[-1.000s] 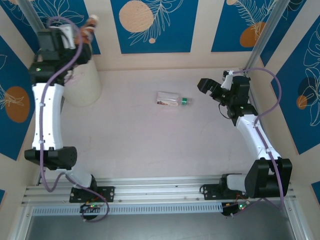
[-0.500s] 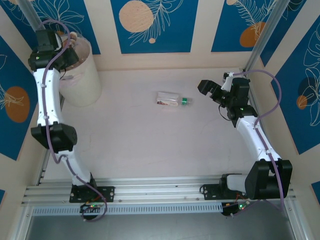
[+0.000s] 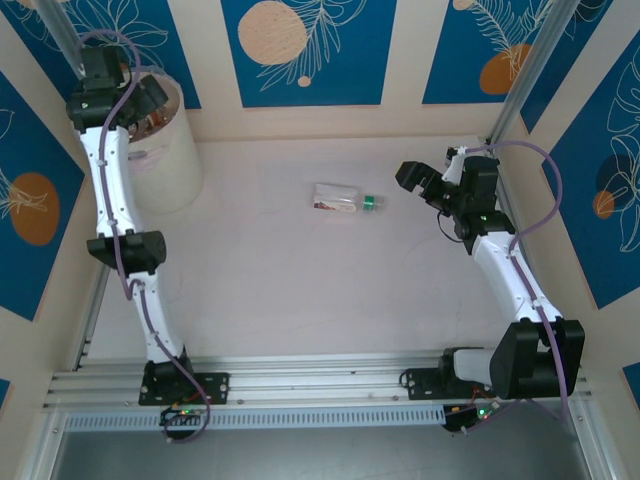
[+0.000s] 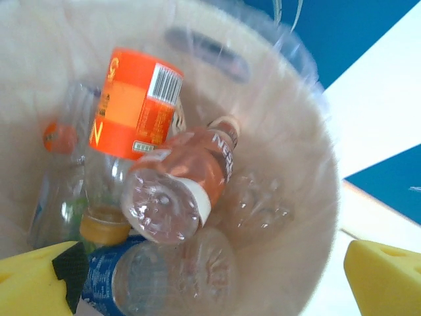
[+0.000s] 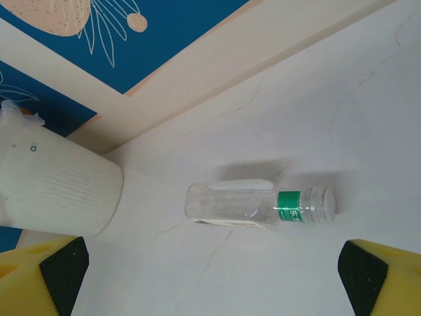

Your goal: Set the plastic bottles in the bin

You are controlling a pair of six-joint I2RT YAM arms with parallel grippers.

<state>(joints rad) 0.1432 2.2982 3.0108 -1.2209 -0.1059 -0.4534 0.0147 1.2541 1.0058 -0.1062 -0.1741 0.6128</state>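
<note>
Fingers [image 4: 33, 286] of the left gripper [image 4: 210, 280] stand spread wide over the mouth of the bin [image 4: 283, 131], with nothing clamped between them. A second ago, in the top view, this gripper held a bottle up beside the bin's far rim; that bottle has now left the grip. Down inside the bin lie several bottles in a heap: an orange-label bottle [image 4: 135, 105] tilted on top, a red-label bottle [image 4: 191, 171] with its base toward the camera, and a blue-label bottle [image 4: 112, 280] beneath them.

Since the earlier frame the left arm [image 3: 110, 180] has straightened; its elbow [image 3: 125, 250] has come up and inward from the left edge, and the wrist sits further over the bin.

The right gripper [image 3: 415, 180] is likewise released, its fingers [image 5: 43, 276] apart at the bottom corners of the wrist view and gripping nothing. It hovers over the right part of the table [image 3: 300, 290] and has barely shifted in the last second.

One bottle [image 3: 345, 200] lies on its side at mid-table, left of the right gripper and apart from it, its green-banded neck pointing right. It has not moved. The bin stands in the far left corner, well apart from it.
</note>
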